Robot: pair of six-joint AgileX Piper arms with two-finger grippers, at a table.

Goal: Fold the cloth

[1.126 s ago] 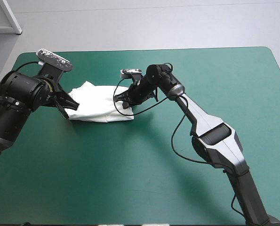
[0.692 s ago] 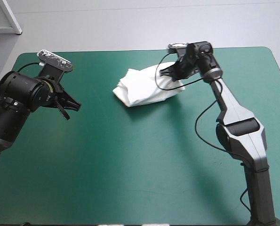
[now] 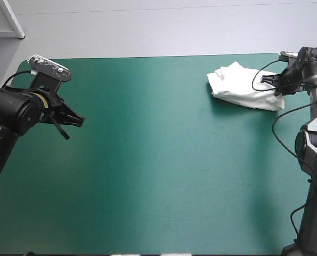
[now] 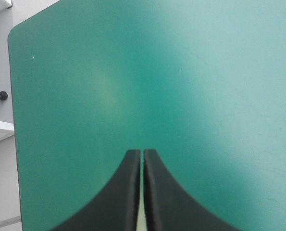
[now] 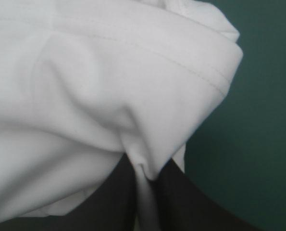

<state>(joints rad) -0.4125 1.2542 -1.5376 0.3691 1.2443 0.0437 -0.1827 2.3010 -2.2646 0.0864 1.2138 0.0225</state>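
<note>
The near stretch of the bench (image 3: pixel 158 202) shows only its teal-green cover, with nothing on it left to fold. Farther in, over the left part, the left hand (image 3: pixel 77 121) hangs empty: in its own wrist view its black fingers (image 4: pixel 126 192) are pressed together into one arch with bare cover ahead of them, and it is well apart from the garment. Farthest off, near the bench's far right corner, the T-shirt (image 3: pixel 242 85) lies as a compact white bundle of several layers, so the folding itself looks done, though the layers are loose and rumpled, not crisp. The right hand (image 3: pixel 270 81) is at the bundle's right end, clamped on a pinch of cloth. Its wrist view shows fabric gathered into the slit between the two fingers and a stitched hem (image 5: pixel 195 72) running across the bundle ahead of them. The bundle seems to rest on the cover, but I cannot tell whether the gripped end is fully down. Judging from this, what remains is to let go of the bundle and draw the arm clear.
</note>
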